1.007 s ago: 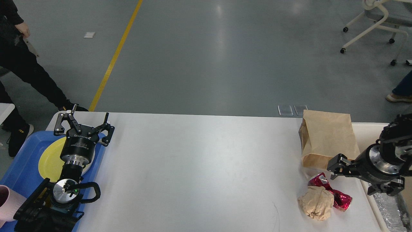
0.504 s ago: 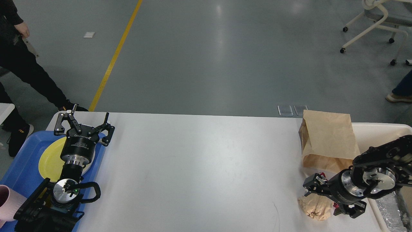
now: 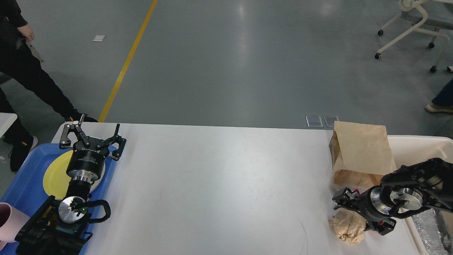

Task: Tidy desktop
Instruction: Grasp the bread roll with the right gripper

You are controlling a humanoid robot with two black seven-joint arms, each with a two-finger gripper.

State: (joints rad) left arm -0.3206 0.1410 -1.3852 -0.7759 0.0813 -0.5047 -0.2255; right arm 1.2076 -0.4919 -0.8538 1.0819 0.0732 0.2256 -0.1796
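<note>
Your left claw (image 3: 92,136) hangs released over the blue tray (image 3: 21,177) at the left end of the white desk (image 3: 219,184). Grey floor with a yellow line (image 3: 124,67) lies beyond the desk. At the desk's right end, your right claw (image 3: 348,205) sits above crumpled paper (image 3: 348,229); it is open.

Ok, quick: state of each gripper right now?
Left gripper: open, empty, above the blue tray.
Right gripper: down at the red wrapper and paper ball; open.
</note>
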